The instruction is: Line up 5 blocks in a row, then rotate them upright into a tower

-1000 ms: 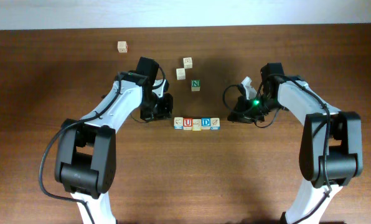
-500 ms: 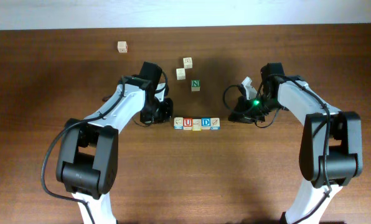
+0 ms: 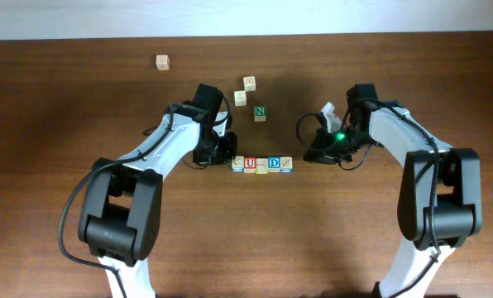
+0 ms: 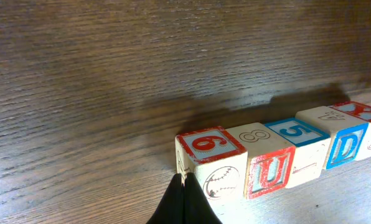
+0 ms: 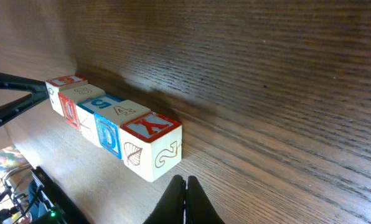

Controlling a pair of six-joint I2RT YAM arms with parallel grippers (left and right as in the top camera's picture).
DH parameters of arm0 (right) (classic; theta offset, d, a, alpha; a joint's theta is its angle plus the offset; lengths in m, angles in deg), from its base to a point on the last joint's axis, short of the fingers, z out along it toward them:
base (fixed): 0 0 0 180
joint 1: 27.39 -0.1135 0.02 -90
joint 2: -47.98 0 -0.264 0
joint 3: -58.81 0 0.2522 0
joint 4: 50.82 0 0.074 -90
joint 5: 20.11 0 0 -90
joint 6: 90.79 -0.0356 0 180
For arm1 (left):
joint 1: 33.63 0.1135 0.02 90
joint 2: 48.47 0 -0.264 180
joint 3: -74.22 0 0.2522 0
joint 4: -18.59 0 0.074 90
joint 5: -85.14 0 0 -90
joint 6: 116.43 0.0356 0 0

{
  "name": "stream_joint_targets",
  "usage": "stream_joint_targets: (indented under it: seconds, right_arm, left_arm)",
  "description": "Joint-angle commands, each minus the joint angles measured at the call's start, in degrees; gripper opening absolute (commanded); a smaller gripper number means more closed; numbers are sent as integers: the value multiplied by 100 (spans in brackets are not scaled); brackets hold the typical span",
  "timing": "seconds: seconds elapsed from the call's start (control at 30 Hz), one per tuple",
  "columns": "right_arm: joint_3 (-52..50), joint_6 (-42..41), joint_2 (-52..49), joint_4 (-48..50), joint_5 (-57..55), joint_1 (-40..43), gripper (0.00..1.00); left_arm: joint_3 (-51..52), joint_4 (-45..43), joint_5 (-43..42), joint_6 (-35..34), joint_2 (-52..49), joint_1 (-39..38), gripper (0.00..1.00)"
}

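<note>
At the row's nine-o'clock end, the left gripper [image 4: 184,182] is clenched on nothing, its tip at, perhaps touching, the end cube [image 4: 211,163] of the five blocks [image 3: 262,164]; the right gripper [image 5: 186,184], likewise clenched empty, sits just short of the three-o'clock end; I judge turning has not begun, and the next move calls for a careful nudge or opened jaws; wrist views show the cubes' side faces, overhead does too; overhead alone shows the green N cube [image 3: 260,112] at twelve o'clock.

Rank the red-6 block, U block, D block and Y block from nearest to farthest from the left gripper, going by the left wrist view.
1. red-6 block: near end of the row, right at the tips of the shut left gripper.
2. U block: second in the row.
3. D block: fourth in the row.
4. Y block: far right end.
</note>
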State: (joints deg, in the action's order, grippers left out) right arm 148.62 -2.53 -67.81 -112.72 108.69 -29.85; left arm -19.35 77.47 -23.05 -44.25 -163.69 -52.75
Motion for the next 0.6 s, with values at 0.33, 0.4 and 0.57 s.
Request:
stream_joint_targets:
  seconds: [0.33,0.4,0.57]
  right_arm:
    - [-20,-24,-2,-4,-37,-15,4]
    - [-20,-24,-2,-4,-52,-15,4]
    - [-20,-24,-2,-2,-52,-15,4]
  left_arm:
    - [125,-55,63,-85,140,-2,0]
    - [125,-55,61,-105,140,-2,0]
    - [125,-55,61,-105,140,-2,0]
